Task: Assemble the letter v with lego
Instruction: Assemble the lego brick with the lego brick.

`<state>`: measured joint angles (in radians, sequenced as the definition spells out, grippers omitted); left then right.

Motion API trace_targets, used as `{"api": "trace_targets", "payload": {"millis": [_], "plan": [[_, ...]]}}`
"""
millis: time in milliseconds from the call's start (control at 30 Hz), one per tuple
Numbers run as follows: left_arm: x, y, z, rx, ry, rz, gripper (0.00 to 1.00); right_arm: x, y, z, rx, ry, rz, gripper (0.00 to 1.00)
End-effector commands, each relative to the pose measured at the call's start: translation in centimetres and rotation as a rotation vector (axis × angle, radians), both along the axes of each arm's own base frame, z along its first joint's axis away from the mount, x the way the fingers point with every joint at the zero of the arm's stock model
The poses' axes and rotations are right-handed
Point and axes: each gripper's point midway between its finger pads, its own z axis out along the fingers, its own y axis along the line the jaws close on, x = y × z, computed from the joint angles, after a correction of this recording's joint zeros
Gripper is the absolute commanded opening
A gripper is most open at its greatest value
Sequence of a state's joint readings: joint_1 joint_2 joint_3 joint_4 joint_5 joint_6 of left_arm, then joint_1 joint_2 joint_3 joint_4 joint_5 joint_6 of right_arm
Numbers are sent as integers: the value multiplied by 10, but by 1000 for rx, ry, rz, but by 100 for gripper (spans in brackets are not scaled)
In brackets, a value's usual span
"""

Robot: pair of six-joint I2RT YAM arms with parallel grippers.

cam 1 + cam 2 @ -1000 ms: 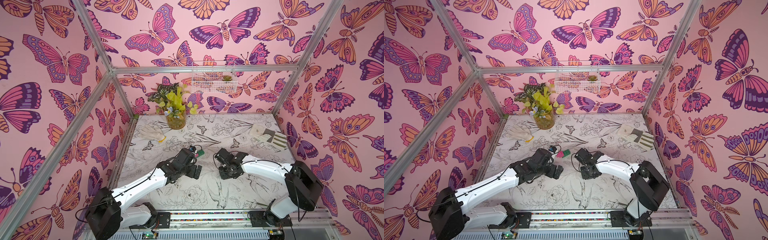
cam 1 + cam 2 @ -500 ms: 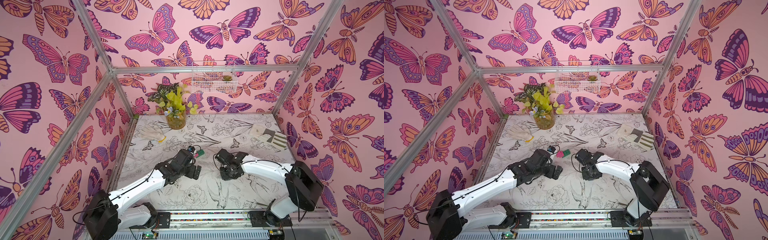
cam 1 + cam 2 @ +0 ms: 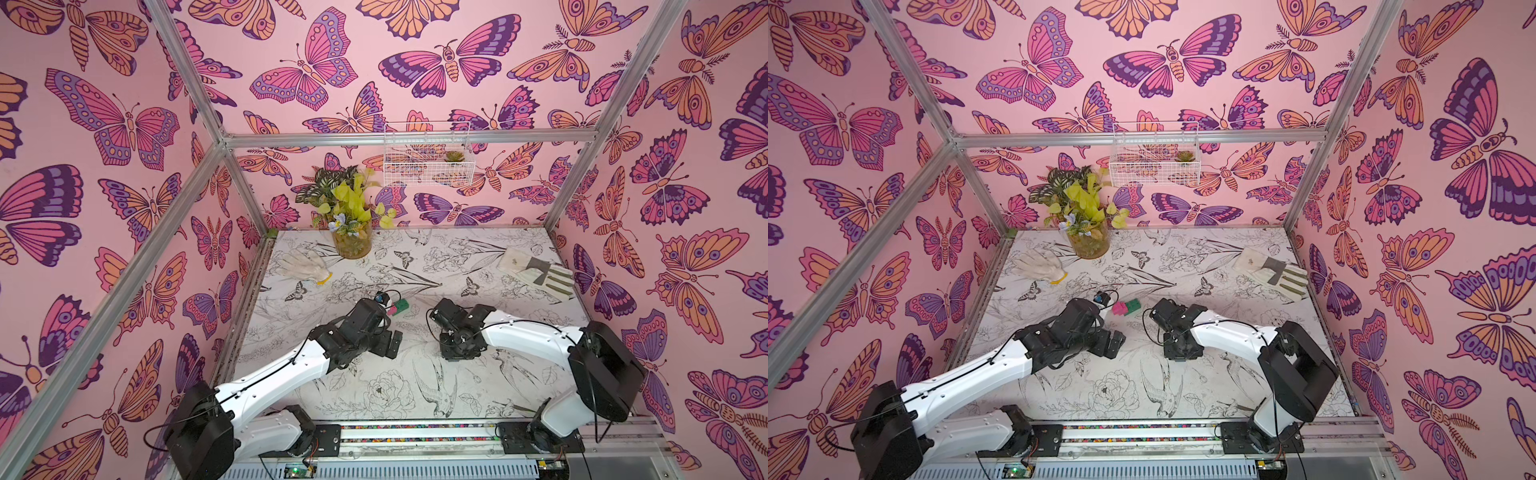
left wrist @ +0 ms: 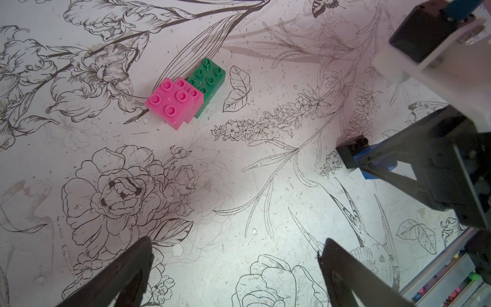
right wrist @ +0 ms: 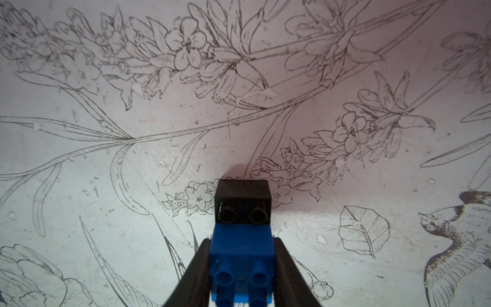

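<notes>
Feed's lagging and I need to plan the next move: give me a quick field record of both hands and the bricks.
left hand: open, empty, above the table
right hand: shut on the blue brick
black brick: joined to the blue brick, sticking out past the fingertips
pink bricks: two, stepped on one end of the green brick
green brick: on the table, apart from both hands
V status: black-and-blue pair not yet joined to the green brick

left arm [image 3: 274,374] pulled back a touch from the lego [image 3: 398,308] toward its base, its elbow [image 3: 199,432] shifted slightly outward and lower
</notes>
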<state>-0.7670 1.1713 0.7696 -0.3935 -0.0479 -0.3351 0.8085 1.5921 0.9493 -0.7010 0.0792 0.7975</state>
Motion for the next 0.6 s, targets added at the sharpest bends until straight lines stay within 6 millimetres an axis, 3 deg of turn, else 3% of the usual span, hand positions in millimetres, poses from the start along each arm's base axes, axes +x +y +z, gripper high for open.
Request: {"api": "trace_targets", "payload": {"millis": [0, 367, 567], "plan": [[-6, 3, -9, 14, 25, 1, 100, -21, -10, -36, -67, 118, -16, 6], [-7, 3, -10, 18, 29, -5, 100, -15, -5, -18, -139, 175, 62, 5], [-9, 4, -8, 10, 24, -5, 100, -14, -5, -22, -189, 224, 103, 2]]}}
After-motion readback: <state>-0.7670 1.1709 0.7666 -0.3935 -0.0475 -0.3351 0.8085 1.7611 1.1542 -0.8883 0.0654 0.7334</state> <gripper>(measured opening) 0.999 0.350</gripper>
